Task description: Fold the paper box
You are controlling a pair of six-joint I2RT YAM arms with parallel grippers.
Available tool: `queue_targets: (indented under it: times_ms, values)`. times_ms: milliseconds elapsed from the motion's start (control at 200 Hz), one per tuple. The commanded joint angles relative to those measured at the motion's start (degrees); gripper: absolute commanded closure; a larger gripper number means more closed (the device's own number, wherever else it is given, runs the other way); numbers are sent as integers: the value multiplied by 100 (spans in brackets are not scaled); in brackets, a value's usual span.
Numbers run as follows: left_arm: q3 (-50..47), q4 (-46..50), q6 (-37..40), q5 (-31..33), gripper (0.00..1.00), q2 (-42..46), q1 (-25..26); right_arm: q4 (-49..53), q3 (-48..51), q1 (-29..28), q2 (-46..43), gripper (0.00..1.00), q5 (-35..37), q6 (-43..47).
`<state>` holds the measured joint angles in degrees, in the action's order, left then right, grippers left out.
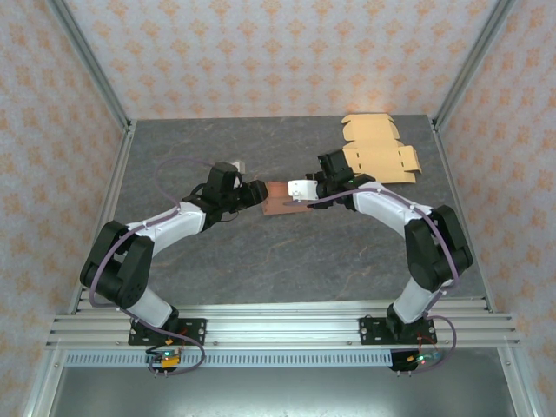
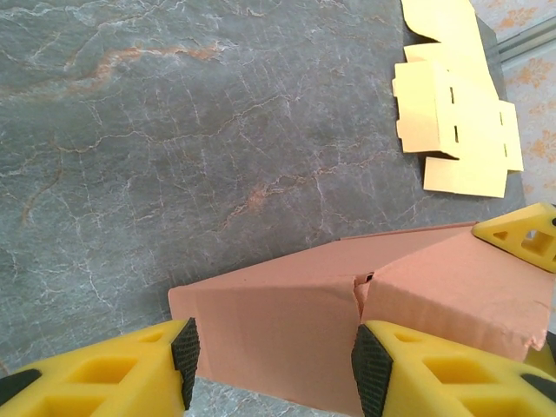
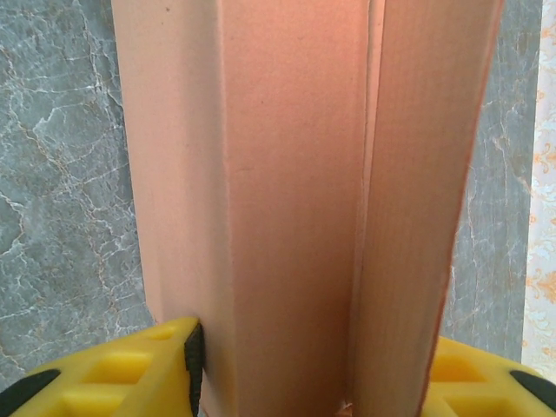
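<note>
The pink box (image 1: 280,198) sits mid-table (image 1: 217,261), caught between both arms. The right gripper (image 3: 314,358) pinches its folded walls, a pad on each side. The left gripper (image 2: 278,375) straddles the other end and is opening. Flat yellow cardboard (image 1: 380,148) lies well apart, far right.

You have bright, even light from overhead. Around the salmon-pink folded cardboard box (image 1: 278,198), shadows fall soft and faint on the matte grey marbled tabletop (image 1: 261,261). Beyond the box, the pale yellow flat cardboard sheets (image 2: 452,113) look washed out in your left wrist view. Close up, the box's grain is sharp.
</note>
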<state>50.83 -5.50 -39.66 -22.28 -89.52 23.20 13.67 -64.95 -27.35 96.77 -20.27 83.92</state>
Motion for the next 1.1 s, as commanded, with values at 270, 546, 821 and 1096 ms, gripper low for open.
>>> queue_targets:
  times_ms: [270, 546, 821, 1096]
  values:
    - [21, -278, 99, -266, 40, 11, -99, 1022, -33, -235, 563, 52, 607, -372]
    - [-581, -647, 845, -54, 33, 748, -351, 1701, -565, -161, 696, 52, 621, -1126]
    - [-705, -1343, 1723, -674, 38, 634, -304, 2184, -932, -166, 733, 52, 662, -1752]
    - [81, -423, 3184, -13, 49, 156, 152, 2370, -981, -191, 744, 52, 542, -1791]
